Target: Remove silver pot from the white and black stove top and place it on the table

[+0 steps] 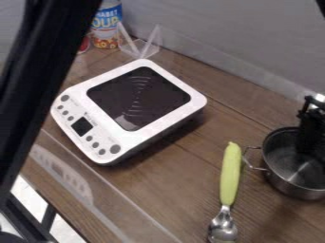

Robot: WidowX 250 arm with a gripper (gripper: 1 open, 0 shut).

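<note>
The silver pot stands on the brown wooden table at the right edge of the camera view, well apart from the stove top, whose black cooking surface is bare. My gripper hangs over the pot's far rim, and its dark fingers reach down to the rim. The frame edge cuts it, so I cannot tell how the jaws stand or whether they touch the pot.
A green-handled metal spoon lies just left of the pot, bowl toward the front. A printed soup can and a clear plastic piece stand at the back left by the wall. A dark blurred bar crosses the left foreground.
</note>
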